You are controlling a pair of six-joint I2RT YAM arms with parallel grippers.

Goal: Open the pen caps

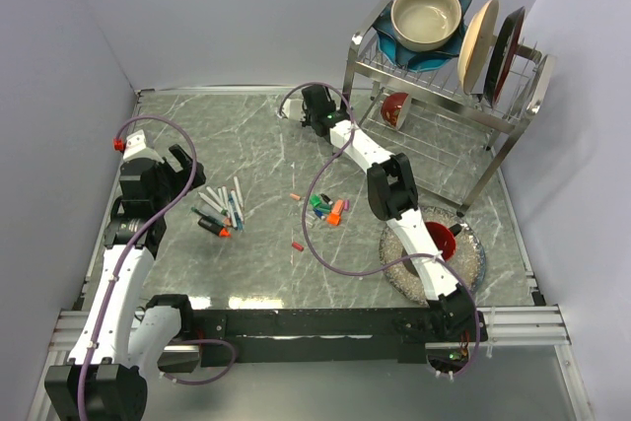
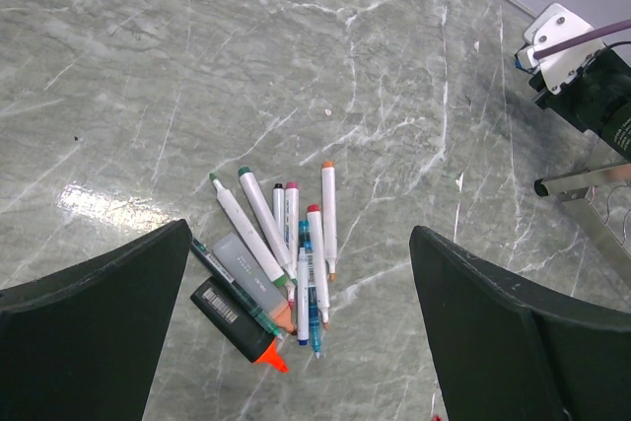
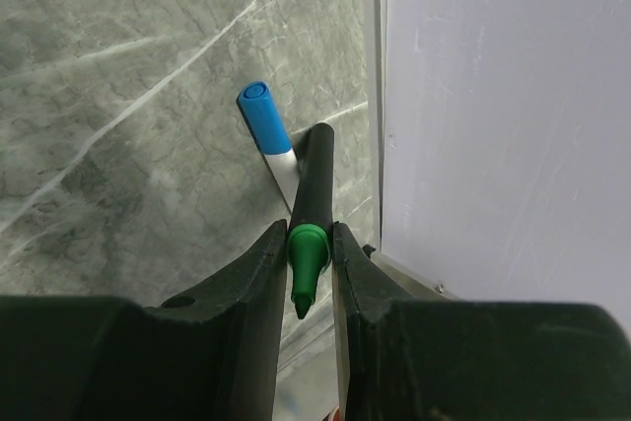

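table grey marble | walls white | left gripper released | right gripper grasping green-tipped marker

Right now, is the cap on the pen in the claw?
Off. The pen in the right claw shows a bare green tip.

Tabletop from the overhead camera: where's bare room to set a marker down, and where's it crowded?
Bare marble lies between the back wall and the marker pile, and in the near strip between that pile and the front rail. Crowded: the middle, with loose caps, and the right side, with the glass plate and dish rack.
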